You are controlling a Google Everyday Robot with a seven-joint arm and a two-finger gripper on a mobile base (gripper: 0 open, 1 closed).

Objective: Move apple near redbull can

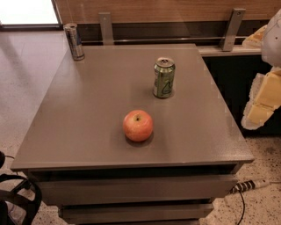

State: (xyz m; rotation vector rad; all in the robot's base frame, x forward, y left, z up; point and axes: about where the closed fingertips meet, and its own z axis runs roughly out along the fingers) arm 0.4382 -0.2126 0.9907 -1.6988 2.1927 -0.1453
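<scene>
We see a speckled floor [22,88], pale and shiny, all around. On it stands a big grey table [88,110]. Its top is flat, smooth and dull, with straight edges and drawers under the front. Behind it runs a brown wood wall [175,9] with two grey metal posts [106,27].

At the right edge of our view, off the table's side, hangs the gripper [259,112]. It looks white and pale yellow, blocky and hard. It is up in the air and well away from everything on the table. It is spread wide open.

The apple [138,125] sits on the table, near the front and about in the middle. It is round and smooth. Its skin is red-orange with a soft yellow patch, and it has a little dark dip on top where the stem goes. Nothing touches it.

Behind the apple, a bit to the right, stands a short green can [163,78], upright, with a shiny metal top.

The redbull can [74,41] stands upright in the far left corner. It is tall, slim, silver and dark blue. It is well apart from the apple.
</scene>
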